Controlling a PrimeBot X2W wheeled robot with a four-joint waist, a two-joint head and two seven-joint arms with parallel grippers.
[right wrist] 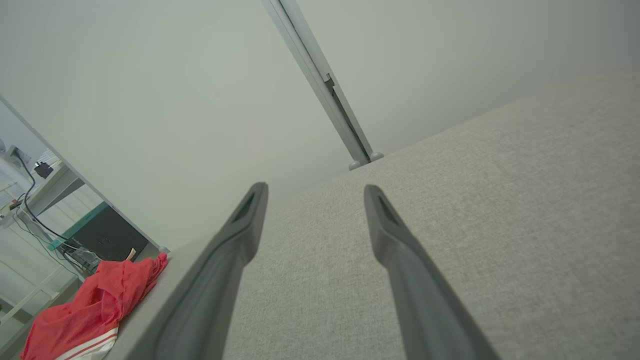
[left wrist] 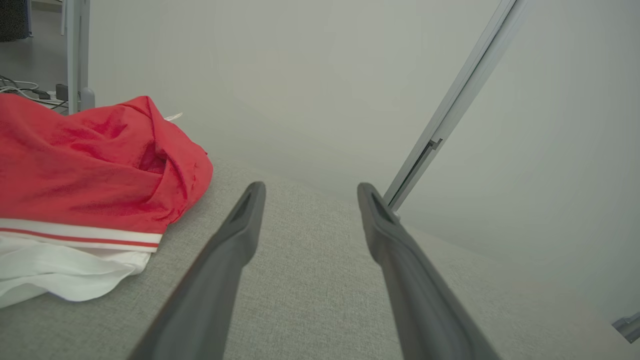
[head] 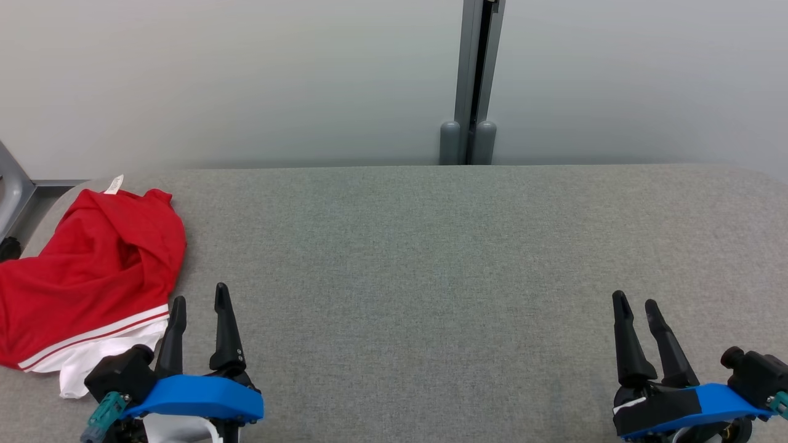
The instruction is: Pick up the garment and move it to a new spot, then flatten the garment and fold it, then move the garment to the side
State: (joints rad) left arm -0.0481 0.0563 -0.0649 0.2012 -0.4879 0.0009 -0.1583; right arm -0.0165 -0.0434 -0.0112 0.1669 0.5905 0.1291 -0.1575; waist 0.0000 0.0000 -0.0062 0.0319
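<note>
The left gripper (head: 200, 295) is wide open and empty, like the right gripper (head: 635, 299). The red garment (head: 92, 264) lies bunched at the left edge of the table (head: 400, 246). Picking it up looks like the first job: the left gripper must reach over and pinch it.

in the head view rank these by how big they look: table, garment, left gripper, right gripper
1. table, largest by far
2. garment, partly cut off at the view's left edge
3. left gripper and right gripper: they look about alike, so I won't rank them
</note>
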